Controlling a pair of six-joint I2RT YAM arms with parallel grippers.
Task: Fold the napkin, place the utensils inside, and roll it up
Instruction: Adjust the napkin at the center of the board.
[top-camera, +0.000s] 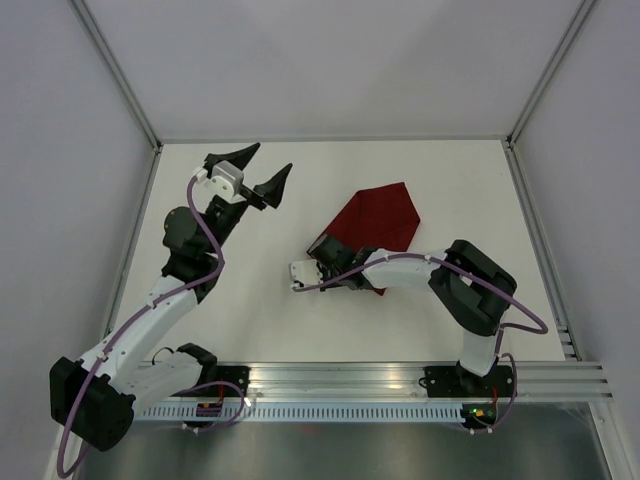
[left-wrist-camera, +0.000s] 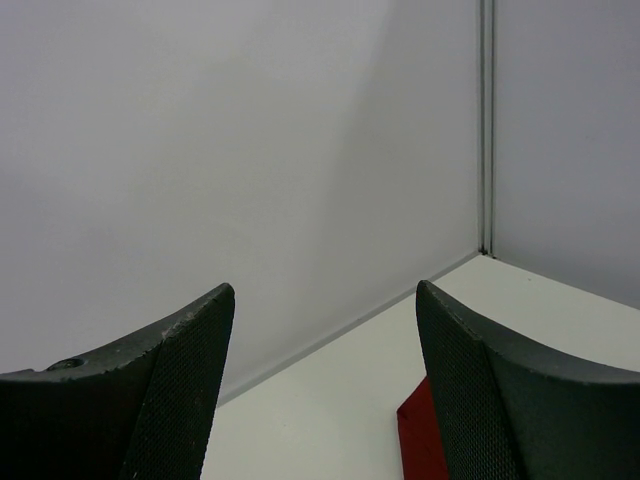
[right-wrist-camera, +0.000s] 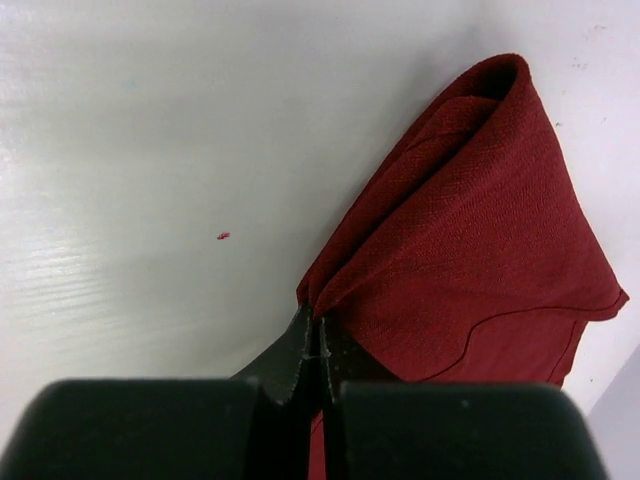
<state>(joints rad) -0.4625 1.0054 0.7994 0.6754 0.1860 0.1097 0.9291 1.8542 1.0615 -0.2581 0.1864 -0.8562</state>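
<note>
The napkin (top-camera: 385, 215), a dark red cloth, lies on the white table (top-camera: 250, 320) toward two o'clock from the table's middle, folded into a rough kite shape whose point aims at one o'clock. The right gripper (top-camera: 322, 245) sits low at the cloth's seven o'clock corner, its arm reaching in from four o'clock. In the right wrist view its jaws are pressed together at the tips (right-wrist-camera: 318, 325) with the fabric's edge pinched between them, and the napkin (right-wrist-camera: 480, 230) rises from that pinch in a doubled-over fold whose rounded crest points to one o'clock (a tiny red fleck lies on the table surface (right-wrist-camera: 150, 150) at nine o'clock from the fold). The left gripper (top-camera: 273, 157) is raised over the table's ten o'clock area, well apart from the cloth, jaws spread wide and holding nothing. Its own camera shows both dark fingers (left-wrist-camera: 180, 380) parted against the grey wall, with a sliver of the napkin (left-wrist-camera: 415, 440) beside the right-hand finger.
</note>
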